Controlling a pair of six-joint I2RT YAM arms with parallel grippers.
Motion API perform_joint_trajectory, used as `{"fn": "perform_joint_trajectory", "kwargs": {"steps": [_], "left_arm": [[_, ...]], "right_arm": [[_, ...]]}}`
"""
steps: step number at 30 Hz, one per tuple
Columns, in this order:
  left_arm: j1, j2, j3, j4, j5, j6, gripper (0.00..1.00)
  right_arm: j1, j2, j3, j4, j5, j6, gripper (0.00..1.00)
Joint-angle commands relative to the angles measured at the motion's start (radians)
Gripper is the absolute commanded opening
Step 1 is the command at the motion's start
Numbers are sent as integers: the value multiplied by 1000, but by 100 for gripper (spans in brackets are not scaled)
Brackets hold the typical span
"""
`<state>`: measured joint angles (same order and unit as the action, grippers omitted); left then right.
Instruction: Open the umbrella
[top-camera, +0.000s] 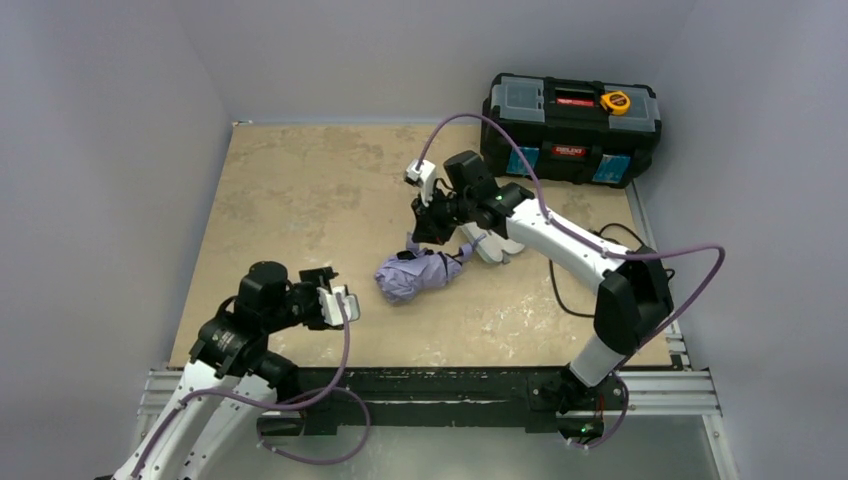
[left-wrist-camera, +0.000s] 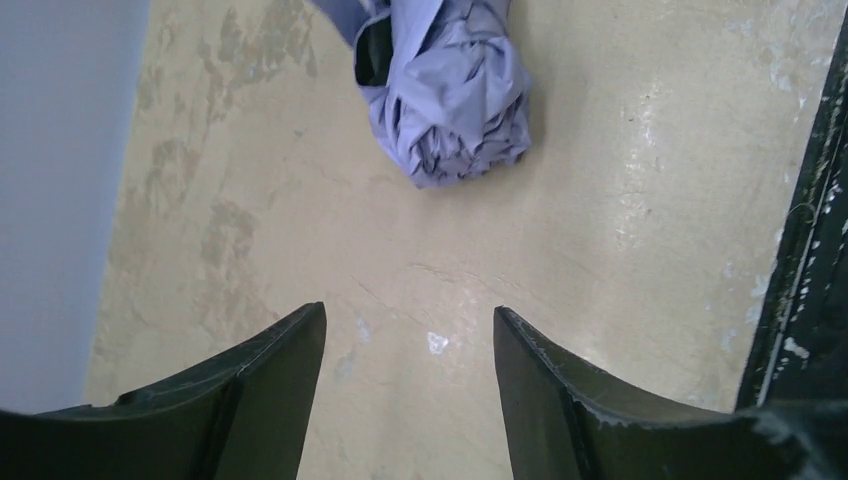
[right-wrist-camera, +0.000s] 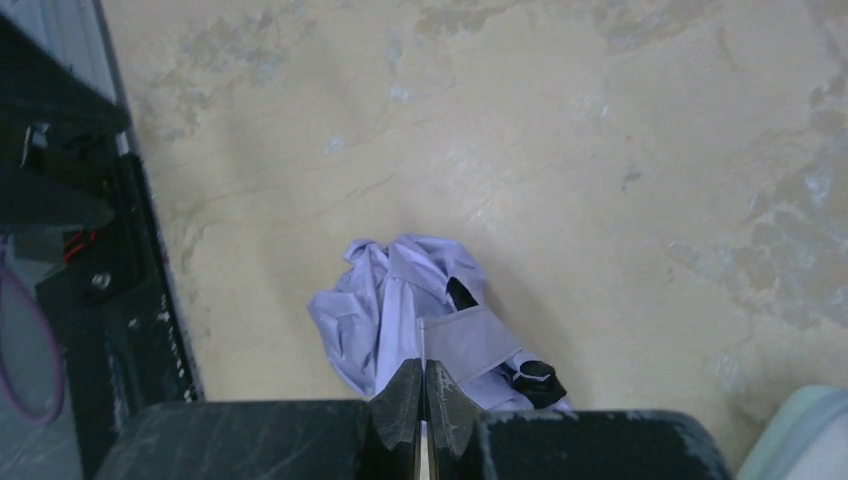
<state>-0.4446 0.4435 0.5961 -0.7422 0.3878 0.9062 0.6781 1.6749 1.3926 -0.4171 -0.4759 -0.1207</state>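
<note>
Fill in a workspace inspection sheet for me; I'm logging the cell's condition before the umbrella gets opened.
Surface: tan table, mottled and stained.
Job's things: umbrella lying bundled, not open; pale green sleeve beside it.
Clutter: black toolbox at far right, yellow tape measure on its lid.
Grippers: left gripper open, empty, short of the umbrella; right gripper shut at the strap.
Cables: purple cables hang in loops; black cable on the table.
Surroundings: grey walls.

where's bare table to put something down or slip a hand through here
Widest bare patch: the table's far left, bordered by the left wall, back wall and right arm. A smaller strip runs between the umbrella and the near edge, right of the left gripper. Crowded: the centre, where umbrella, right gripper and mint sleeve bunch, and the toolbox corner.
</note>
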Motion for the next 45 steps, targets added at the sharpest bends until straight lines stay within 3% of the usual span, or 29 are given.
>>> {"fn": "perform_joint_trajectory", "kwargs": {"steps": [1, 7, 13, 18, 22, 26, 30, 36, 40, 41, 44, 45], "left_arm": [[6, 14, 35, -15, -61, -290, 63], [10, 40, 32, 87, -114, -421, 66], [24, 135, 149, 22, 133, -464, 75], [23, 234, 181, 48, 156, -509, 78], [23, 382, 215, 200, 189, -709, 81], [23, 544, 228, 443, 216, -1008, 87], [14, 695, 227, 688, 250, -1208, 96], [-169, 811, 195, 673, 171, -1125, 100], [-215, 946, 207, 594, 28, -1014, 100], [-222, 982, 230, 564, -14, -979, 100], [-263, 1086, 316, 478, -114, -869, 100], [-281, 1109, 344, 463, -152, -842, 100]], "right_arm": [[4, -169, -46, -56, -115, -64, 0], [5, -233, 25, -26, -159, 34, 0], [-23, -164, 76, 64, -134, 170, 0], [-140, -101, 45, 136, -83, 256, 0], [-185, -30, 99, 192, -136, 333, 0], [-185, 18, 168, 286, -170, 433, 0], [-191, 40, 206, 363, -171, 520, 0], [-198, 69, 166, 501, -169, 594, 0], [-213, 145, 190, 516, -255, 612, 0], [-221, 160, 203, 501, -281, 601, 11], [-264, 177, 237, 452, -324, 565, 58], [-282, 176, 246, 439, -325, 552, 66]]}}
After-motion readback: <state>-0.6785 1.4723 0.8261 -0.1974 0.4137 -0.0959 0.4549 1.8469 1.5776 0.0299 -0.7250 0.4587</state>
